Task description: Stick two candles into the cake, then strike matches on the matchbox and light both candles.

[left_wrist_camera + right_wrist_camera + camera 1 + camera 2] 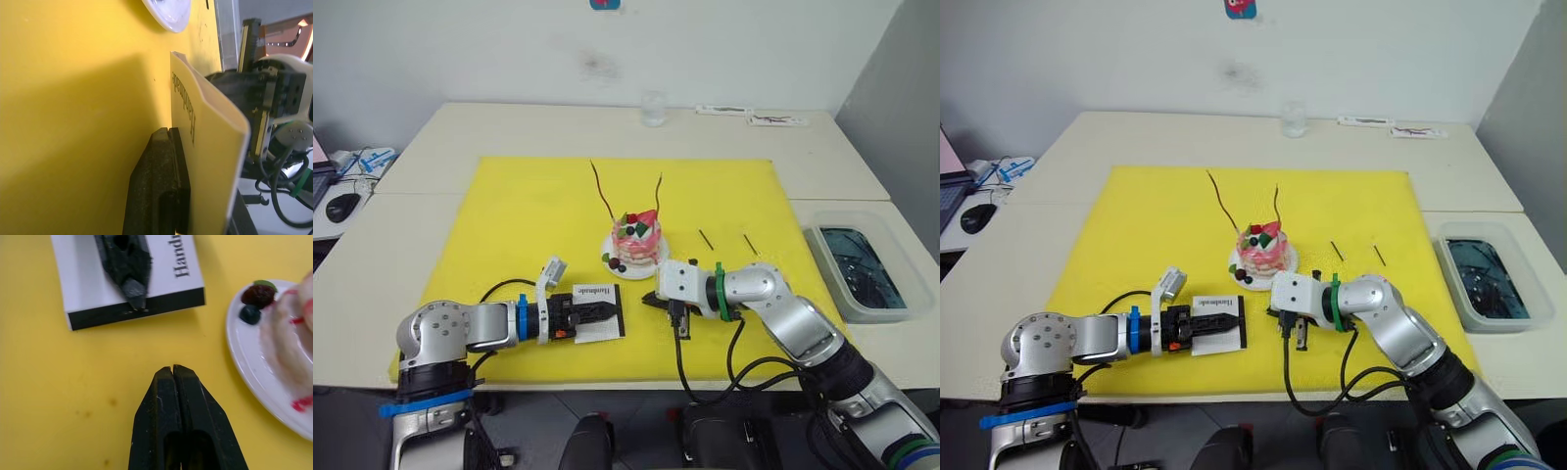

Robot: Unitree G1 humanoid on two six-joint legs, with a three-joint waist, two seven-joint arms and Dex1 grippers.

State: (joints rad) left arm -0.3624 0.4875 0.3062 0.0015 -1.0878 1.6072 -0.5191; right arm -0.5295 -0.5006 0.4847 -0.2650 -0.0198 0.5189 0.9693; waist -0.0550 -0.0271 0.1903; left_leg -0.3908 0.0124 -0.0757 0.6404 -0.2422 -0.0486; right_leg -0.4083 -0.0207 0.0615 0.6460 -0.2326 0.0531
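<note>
While the matchbox (598,311) is held just off the yellow mat (509,225) near the front edge of the counter (431,137), it is gripped by the left tool (600,313), one black finger pressed on its top face, as is seen in the right wrist view; the other finger is partly hidden beside the box in the left wrist view. The dark striking strip (137,313) along one edge of the box is turned toward the right tool (172,369), whose two fingers are pressed together with nothing visible between them. That tool is held just above the mat, near the strip but apart from it, between the matchbox and the white plate (244,357).

The cake (637,238) is set on that plate at the middle of the mat, just behind the two tools. Both candles are stuck in it: one candle (601,190) leans toward the robot's left, and the other (659,194) rises closer to upright. No flame is seen on either. The two matches (706,239) (750,245) lie on the mat to the right of the cake, a little apart from each other and well clear of both tools.
</note>
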